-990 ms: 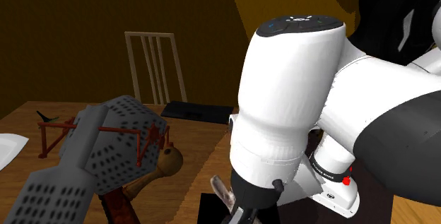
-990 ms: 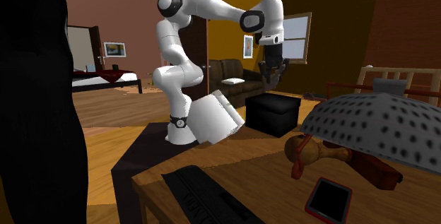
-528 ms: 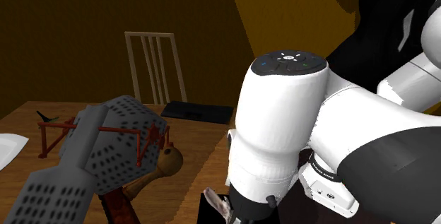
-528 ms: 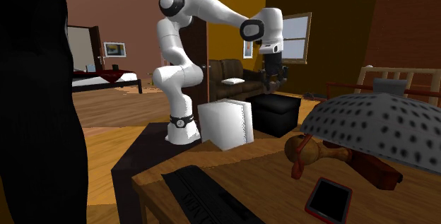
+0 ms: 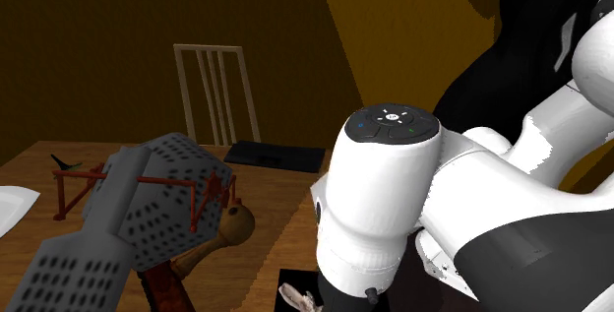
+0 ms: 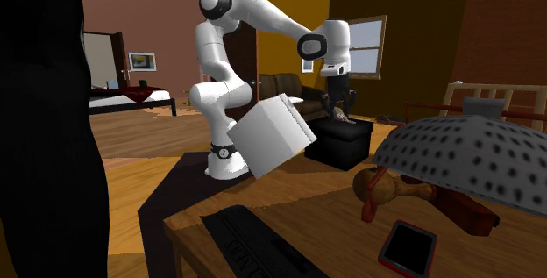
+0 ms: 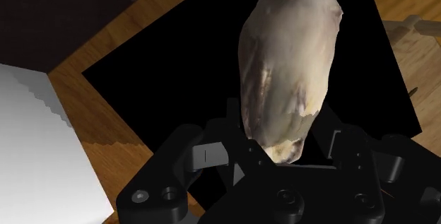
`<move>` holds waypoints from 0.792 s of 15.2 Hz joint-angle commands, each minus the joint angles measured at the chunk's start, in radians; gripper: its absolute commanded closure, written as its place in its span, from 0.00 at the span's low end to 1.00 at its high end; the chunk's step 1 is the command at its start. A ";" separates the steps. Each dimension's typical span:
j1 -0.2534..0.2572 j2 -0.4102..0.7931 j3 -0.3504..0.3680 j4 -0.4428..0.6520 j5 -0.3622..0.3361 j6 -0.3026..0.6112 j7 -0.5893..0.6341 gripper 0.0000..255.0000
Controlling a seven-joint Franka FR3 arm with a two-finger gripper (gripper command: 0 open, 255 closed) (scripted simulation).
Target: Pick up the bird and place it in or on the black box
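Over the black box [image 6: 340, 142], at the tabletop's edge nearest the stand, the pincer [image 6: 337, 103] has come down from well above, clasping the pale bird [image 7: 290, 67] close over the box's top, so release looks near.

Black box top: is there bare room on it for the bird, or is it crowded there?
Yes: the black box top is bare beneath the bird in the gripper. A white box sits close beside it. On the table, wood lies free between keyboard and phone; the colander end is crowded.
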 commanded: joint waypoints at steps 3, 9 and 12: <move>0.000 0.001 0.001 -0.001 0.000 0.002 0.000 1.00; 0.000 0.001 0.001 -0.001 0.000 0.002 0.000 0.00; 0.004 -0.042 -0.033 0.034 -0.004 -0.077 -0.004 0.00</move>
